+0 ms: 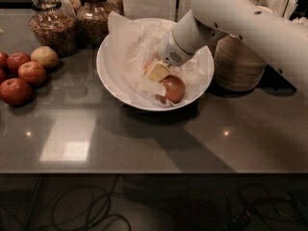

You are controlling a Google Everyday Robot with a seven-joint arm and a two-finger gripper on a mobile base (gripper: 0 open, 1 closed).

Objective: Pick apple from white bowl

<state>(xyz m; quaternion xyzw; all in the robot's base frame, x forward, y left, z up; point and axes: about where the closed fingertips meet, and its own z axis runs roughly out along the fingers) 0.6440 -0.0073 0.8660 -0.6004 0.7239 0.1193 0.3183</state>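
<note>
The white bowl (111,83), wide and lined with crumpled white paper, stands in the middle of the grey table. A pinkish-red apple (173,88) lies in its right front part. My gripper (160,74) reaches down into the bowl from the upper right on the white arm. Its pale yellow tip sits just up and left of the apple, against it. The wrist hides how the gripper stands around the apple.
Several red apples (23,76) and a pale one lie at the left edge. Two glass jars (50,25) stand behind the bowl on the left. A stack of beige bowls (238,64) stands right of the white bowl, with utensils behind it.
</note>
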